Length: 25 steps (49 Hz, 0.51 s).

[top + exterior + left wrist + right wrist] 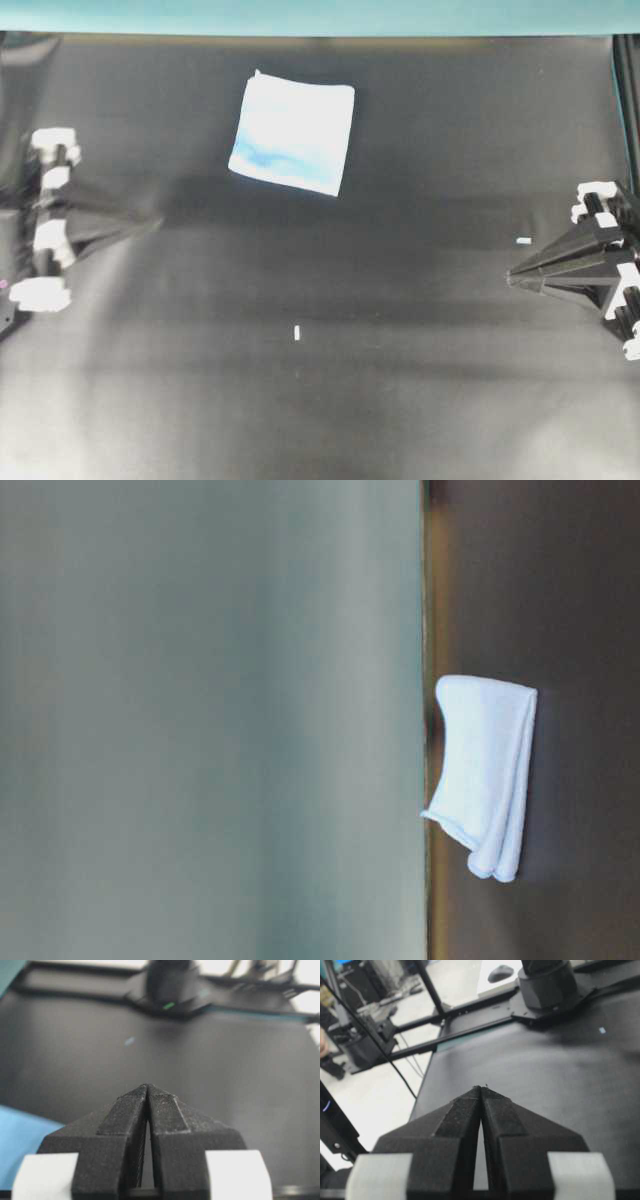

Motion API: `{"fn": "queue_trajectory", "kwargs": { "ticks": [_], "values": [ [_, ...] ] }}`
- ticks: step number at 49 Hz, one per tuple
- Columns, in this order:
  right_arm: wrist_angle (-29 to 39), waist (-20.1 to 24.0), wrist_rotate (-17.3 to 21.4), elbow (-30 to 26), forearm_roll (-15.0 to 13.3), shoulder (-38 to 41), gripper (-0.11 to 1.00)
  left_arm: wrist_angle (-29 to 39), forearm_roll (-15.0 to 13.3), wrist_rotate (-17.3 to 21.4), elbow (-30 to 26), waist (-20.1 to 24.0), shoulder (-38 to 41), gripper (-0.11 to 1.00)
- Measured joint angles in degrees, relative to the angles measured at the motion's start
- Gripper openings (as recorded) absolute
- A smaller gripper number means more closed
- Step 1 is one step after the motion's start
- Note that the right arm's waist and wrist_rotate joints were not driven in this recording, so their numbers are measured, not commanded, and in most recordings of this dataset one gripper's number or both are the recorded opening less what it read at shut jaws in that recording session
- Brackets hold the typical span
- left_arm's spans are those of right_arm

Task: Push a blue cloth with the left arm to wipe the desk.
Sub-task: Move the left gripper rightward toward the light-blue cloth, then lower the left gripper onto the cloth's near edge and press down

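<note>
1. Cloth (pixel 293 133) lies flat on far desk (pixel 400 380), well apart from both my grippers
2. Left gripper (pixel 160 222) pinched closed, empty; right gripper (pixel 508 277) likewise
3. Looks soft, light, bunches easily; press its near edge, not pinch

Desk (pixel 400 400): matt black sheet, smooth but faintly creased, with dull grey sheen under the light and small white tape-like marks (pixel 297 333). Blue cloth (pixel 293 133): soft, folded pale-blue fabric with a nubby, towel-like pile at its doubled edges (pixel 490 780), washed whitish by glare. Left gripper (pixel 148 1091) and right gripper (pixel 481 1091): matt black, finely ribbed plastic fingers with a grainy printed texture, meeting at the tips and backed by smooth white plastic blocks.
</note>
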Motion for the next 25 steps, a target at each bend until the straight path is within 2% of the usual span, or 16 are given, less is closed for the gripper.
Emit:
{"fn": "queue_trajectory", "kwargs": {
  "ticks": [11, 25],
  "values": [
    [2.46, 0.09, 0.0, 0.0, 0.09, 0.0, 0.0, 0.88, -0.09, 0.26, -6.77, 9.67, 15.73, 0.0],
    [2.81, 0.09, 0.0, 0.0, 1.05, 0.0, 0.0, 8.35, 0.0, 3.08, -21.01, 14.33, 36.04, 0.0]
  ]
}}
